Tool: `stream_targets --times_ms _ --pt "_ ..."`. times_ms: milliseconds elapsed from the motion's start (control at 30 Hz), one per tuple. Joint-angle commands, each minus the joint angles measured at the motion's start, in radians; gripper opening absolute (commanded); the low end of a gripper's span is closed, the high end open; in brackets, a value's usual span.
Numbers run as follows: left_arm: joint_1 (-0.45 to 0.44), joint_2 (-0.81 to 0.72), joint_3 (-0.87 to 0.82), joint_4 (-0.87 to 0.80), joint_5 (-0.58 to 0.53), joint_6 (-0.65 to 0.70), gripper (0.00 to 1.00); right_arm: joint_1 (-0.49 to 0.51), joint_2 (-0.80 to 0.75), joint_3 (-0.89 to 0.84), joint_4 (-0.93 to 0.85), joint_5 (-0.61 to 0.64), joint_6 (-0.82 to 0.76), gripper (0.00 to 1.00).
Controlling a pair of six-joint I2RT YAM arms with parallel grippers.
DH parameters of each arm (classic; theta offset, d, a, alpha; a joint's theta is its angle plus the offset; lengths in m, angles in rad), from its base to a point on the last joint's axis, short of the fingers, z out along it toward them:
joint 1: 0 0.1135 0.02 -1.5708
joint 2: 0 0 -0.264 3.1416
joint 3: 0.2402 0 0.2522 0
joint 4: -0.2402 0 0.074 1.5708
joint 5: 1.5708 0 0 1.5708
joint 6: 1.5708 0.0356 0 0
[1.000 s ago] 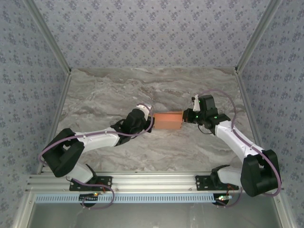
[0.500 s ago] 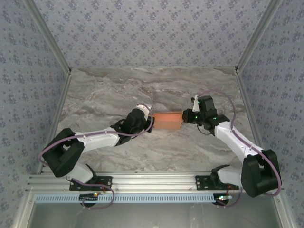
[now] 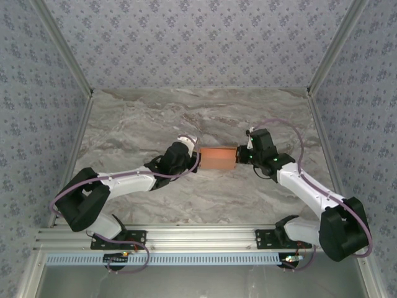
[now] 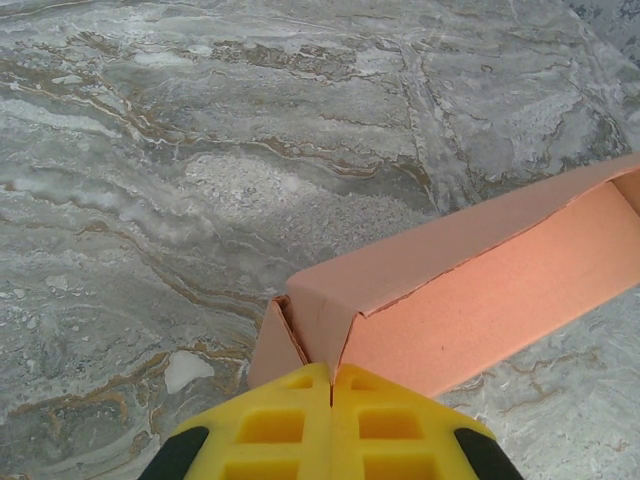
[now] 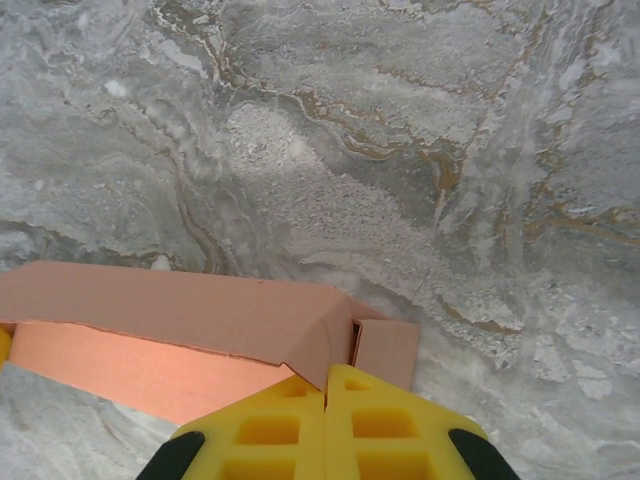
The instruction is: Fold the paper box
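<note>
The paper box [image 3: 218, 158] is a salmon-orange rectangular box held above the marble table [image 3: 205, 118] between my two arms. My left gripper [image 3: 198, 160] is shut, its tips against the box's left end. In the left wrist view the yellow fingertips [image 4: 300, 385] meet at the folded end flap of the box [image 4: 470, 300], and a small side flap sticks out to the left. My right gripper [image 3: 239, 155] is shut too and touches the right end. There the box [image 5: 180, 320] shows a folded end and a loose side flap [image 5: 385, 350] beside the right gripper [image 5: 326, 372].
Patterned walls with metal frame posts [image 3: 74, 81] close in the table on three sides. An aluminium rail [image 3: 198, 236] carrying the arm bases runs along the near edge. Open marble lies behind and in front of the box.
My right wrist has shifted a little left and turned toward the box's right end, nudging the box slightly left. The left arm has stayed still.
</note>
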Motion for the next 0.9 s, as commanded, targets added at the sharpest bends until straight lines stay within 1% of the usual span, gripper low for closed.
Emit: stream_targets --times_ms 0,133,333,433,567,867 --pt "0.005 0.005 -0.024 -0.093 -0.014 -0.001 0.00 0.030 -0.016 -0.031 -0.090 0.100 -0.012 0.06" --pt "0.004 0.004 -0.024 -0.089 -0.018 -0.008 0.00 0.061 -0.038 -0.071 -0.056 0.139 0.022 0.06" --pt "0.003 0.011 -0.013 -0.088 -0.013 -0.004 0.00 0.069 -0.058 -0.113 0.047 0.108 0.113 0.06" --pt "0.001 0.013 -0.012 -0.087 -0.013 -0.002 0.00 0.087 -0.050 -0.107 0.048 0.153 0.109 0.06" --pt "-0.001 0.007 -0.020 -0.083 -0.017 -0.002 0.00 0.112 -0.035 -0.119 0.039 0.181 0.102 0.06" --pt "0.001 -0.005 -0.019 -0.079 -0.031 0.006 0.00 0.144 -0.054 -0.124 0.032 0.256 0.070 0.06"
